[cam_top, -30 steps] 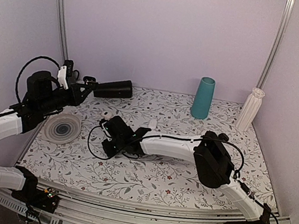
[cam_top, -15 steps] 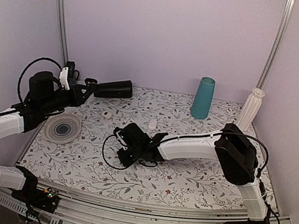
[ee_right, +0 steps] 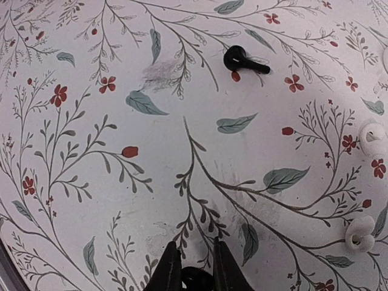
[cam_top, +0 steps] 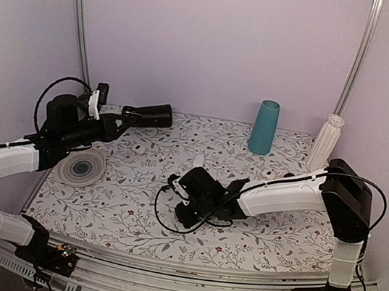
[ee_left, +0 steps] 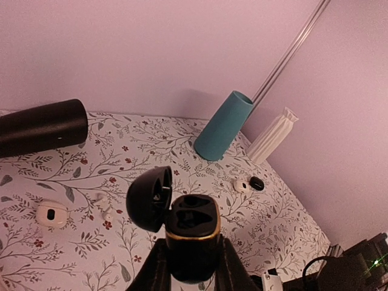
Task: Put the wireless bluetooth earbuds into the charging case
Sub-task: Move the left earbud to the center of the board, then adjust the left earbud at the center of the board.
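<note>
Above the far-left desk: left tool (ee_left: 193, 257) is clamped on the lower body of the charging case (ee_left: 191, 221), holding it clear of the desk (ee_left: 285, 227). The lid (ee_left: 150, 198) is swung open to the left and both sockets appear empty.
Near centre of desk: right tool (ee_right: 194, 257) sits low, with its fingers almost together on a small black rounded thing, apparently the held earbud (ee_right: 195, 280).
Loose earbud (ee_right: 242, 59): lies flat on the desk, well apart from the right tool.
Handling: earbuds are judged very light, hard and glossy, so they may slip or flick out. The case is rigid, and its hinge is the weak point.
Grip point: take an earbud across its rounded head, leaving the stem free. Hold the case by its sides below the gold rim (ee_left: 193, 235), never by the lid.
</note>
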